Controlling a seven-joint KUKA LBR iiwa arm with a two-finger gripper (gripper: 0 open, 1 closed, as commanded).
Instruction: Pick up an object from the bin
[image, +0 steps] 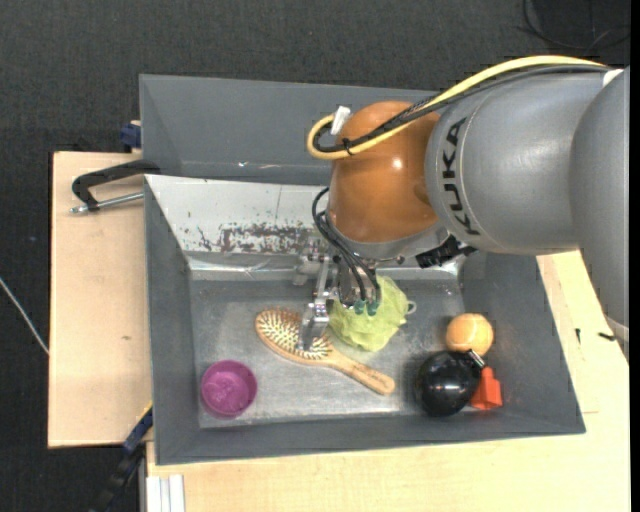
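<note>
Down into the grey metal bin we look, and there's a small scatter across its floor. At the front left corner sits a round magenta cup, on its own, well apart from everything else. In the middle lies a wooden hairbrush: its oval bristled head points toward the left and its handle runs off to the right front. Touching the brush head on its right side is a crumpled yellow-green soft thing, pressed toward the back wall.

Over on the right there's a little cluster: a yellow-orange ball, and just in front of it a shiny black ball. A small red-orange piece is tucked against the black ball's right side.

Now the arm, reaching in from the right, with its orange wrist cover hanging above the middle of the bin. The gripper is low, right at the seam where the brush head meets the yellow-green thing. The brush head lies just below and to its left, the green lump just to its right and partly under it. Whether the gripper is wide or narrow I cannot tell, nor whether anything is caught in it. Both things look to be resting on the bin floor.
</note>
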